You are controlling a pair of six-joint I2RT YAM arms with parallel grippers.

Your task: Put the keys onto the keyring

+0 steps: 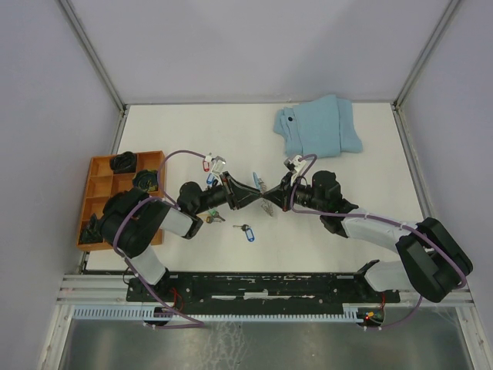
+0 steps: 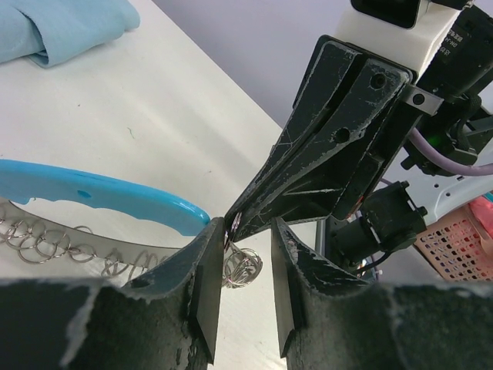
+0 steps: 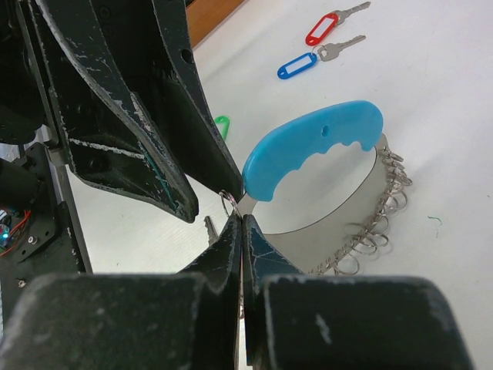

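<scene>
Nose to nose at mid-table (image 1: 370,177), two arms meet over the keyring (image 3: 370,231). The right gripper (image 3: 243,231) is clamped tight on the loop's bare metal end, just beside its blue handle (image 3: 316,146). The left gripper (image 2: 245,254) has its jaws narrowly apart around a small wire ring (image 2: 243,266); I cannot tell whether they pinch it. Only little empty rings (image 3: 377,231) hang on the loop. A red key (image 3: 320,29), a blue key (image 3: 296,65) and a green tag (image 3: 223,123) lie loose nearby. The threading looks barely begun, with every key in sight left to add.
</scene>
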